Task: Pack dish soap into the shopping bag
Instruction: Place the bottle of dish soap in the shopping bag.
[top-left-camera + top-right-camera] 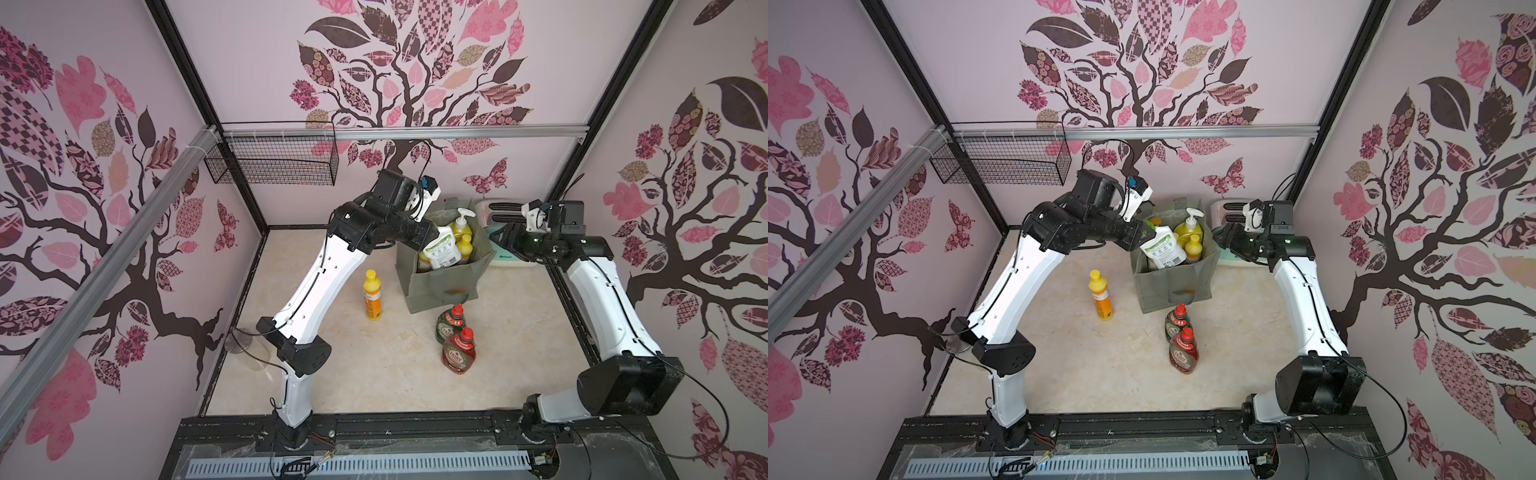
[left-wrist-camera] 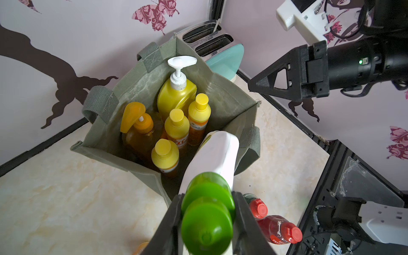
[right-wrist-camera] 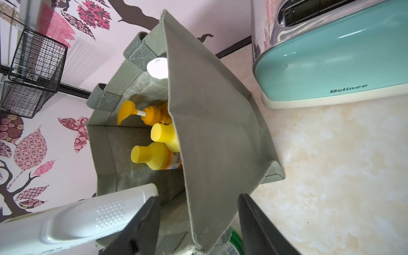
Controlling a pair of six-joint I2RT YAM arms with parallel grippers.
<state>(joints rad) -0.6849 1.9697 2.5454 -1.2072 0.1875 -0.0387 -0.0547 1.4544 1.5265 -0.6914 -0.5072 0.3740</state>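
In both top views the left gripper holds the white green-capped bottle tilted over the open mouth of the shopping bag, with the base lowest and dipping inside. The right gripper sits just beside the bag's side wall, in front of the toaster. Out on the table one small orange yellow-capped bottle stands well apart. The green Fairy bottle and red Fairy bottle stand close together before the bag. The left wrist view shows the left jaws clenched on the bottle's green cap. Inside the bag, the big yellow pump bottle, the orange pump bottle and three small yellow-capped bottles stand upright, leaving a gap at one corner. The right wrist view shows the right jaws spread with the bag's wall between them; whether they touch it I cannot tell. I judge the step goes best by righting the bottle as it sinks into that gap, keeping clear of the strap handle. The grip should let go only once the base is seated.
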